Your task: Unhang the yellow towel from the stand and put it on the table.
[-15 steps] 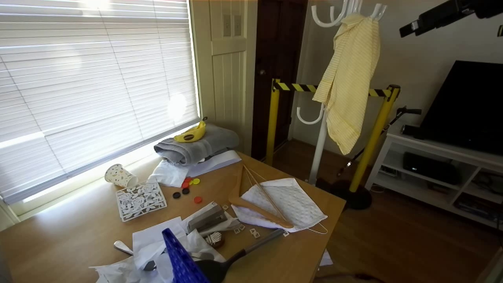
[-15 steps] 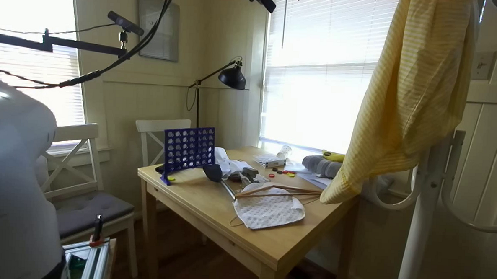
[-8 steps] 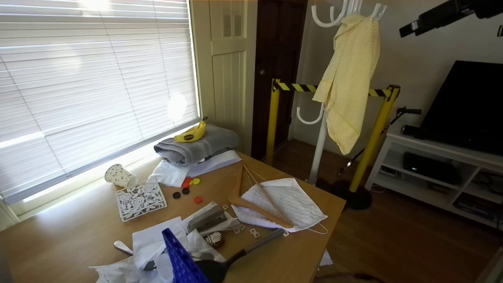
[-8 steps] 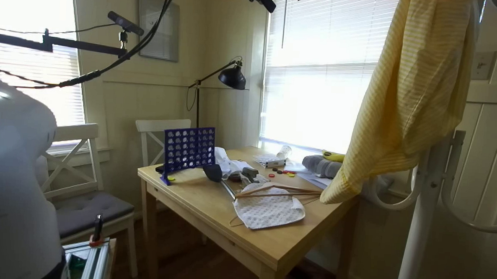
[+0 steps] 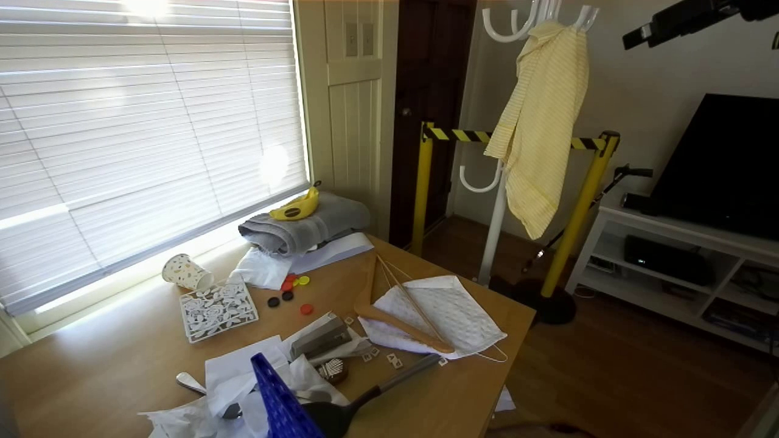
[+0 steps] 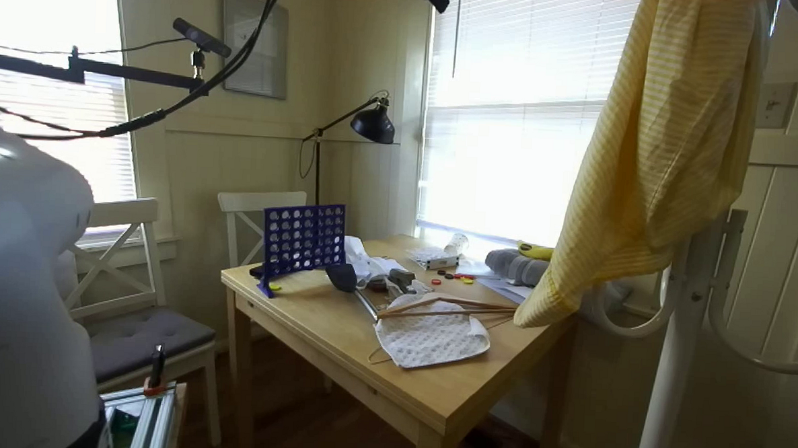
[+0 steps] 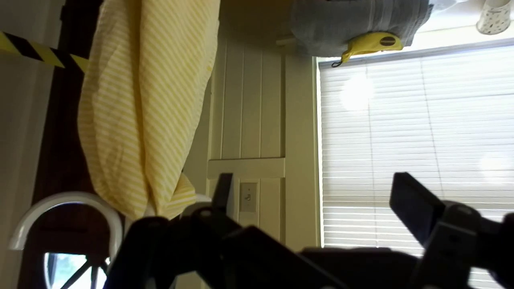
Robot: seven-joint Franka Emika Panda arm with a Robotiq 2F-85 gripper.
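Observation:
The yellow towel [image 5: 541,121] hangs limp and creased from the top of the white stand [image 5: 494,231]. Towel [image 6: 665,148] and stand [image 6: 669,370] show in both exterior views, though the stand's top is cut off in one. In the wrist view the towel [image 7: 148,100] is on the left, above a white hook of the stand [image 7: 72,196]. My gripper [image 7: 313,180] is open, its fingers wide apart with nothing between them. The towel lies outside the left finger. In an exterior view the gripper [image 5: 636,36] is right of the towel's top, apart from it. The wooden table [image 5: 122,359] stands below.
On the table lie a grey folded cloth [image 5: 328,219] with a banana, a wooden hanger [image 5: 401,328], a white cloth [image 5: 468,310], papers, a spatula [image 5: 401,374] and a blue game rack [image 6: 304,240]. Striped-tape posts [image 5: 578,219] and a TV cabinet [image 5: 599,243] stand beyond.
The gripper has shifted slightly up and to the right in both exterior views during the last half second. The towel, the stand and the table items have not moved.

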